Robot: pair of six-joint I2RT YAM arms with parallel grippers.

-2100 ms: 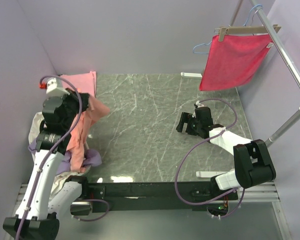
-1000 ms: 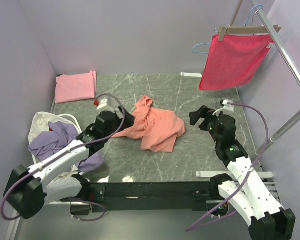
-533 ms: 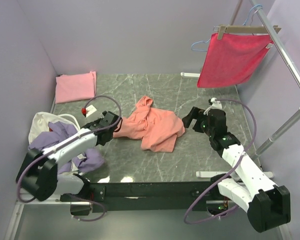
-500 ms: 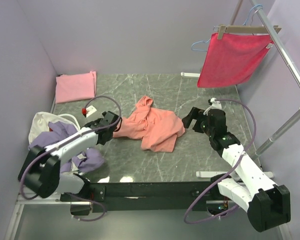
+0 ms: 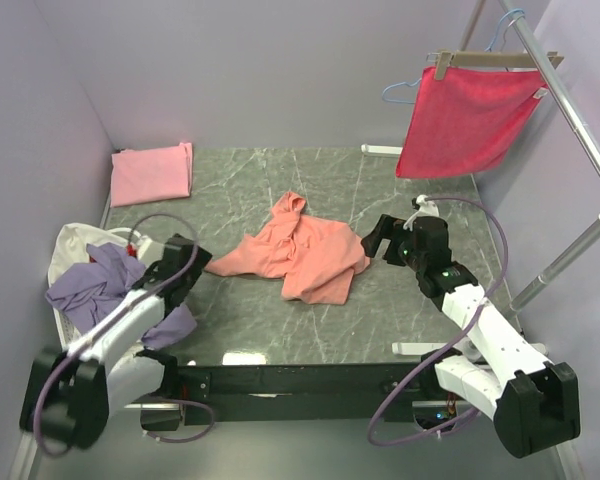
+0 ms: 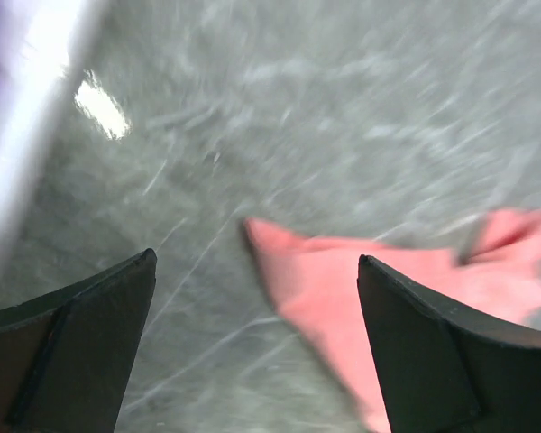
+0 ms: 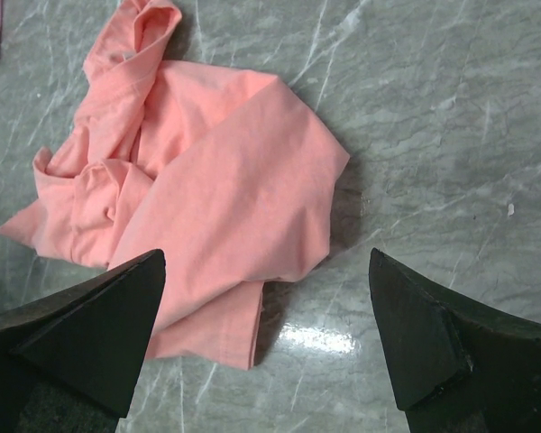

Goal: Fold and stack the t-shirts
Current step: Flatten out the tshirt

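A bright red cloth (image 5: 470,115) hangs from a wooden clip on a silver rail (image 5: 570,110), high over the far right corner. A blue hanger (image 5: 400,92) hangs beside it. Two small white strips lie on the grey stone counter (image 5: 280,330), one at the far edge (image 5: 382,150) and one at the near right edge (image 5: 420,348). Only bare counter lies between each claw and the shirt in the middle.

A light pink shirt (image 5: 152,172) lies folded flat in the far left corner. A lavender shirt (image 5: 90,285) sits in a messy heap at the left edge, in a white basket (image 5: 75,245).

The salmon-orange shirt (image 5: 300,250) lies in the middle of the counter. It is crumpled, with one side folded over itself and a bunched bit sticking up at the far end. In the right wrist view (image 7: 216,180) the folds and wrinkles show clearly.

The left claw (image 5: 185,262) is wide open and holds nothing. It is low, just left of the shirt's pointed left corner. In its own blurry view the claw (image 6: 257,260) points at that corner (image 6: 343,289).

The right claw (image 5: 372,240) is also wide open and holds nothing. It hangs just right of the shirt's right edge, and its own view (image 7: 266,257) looks down on the shirt at a slant.
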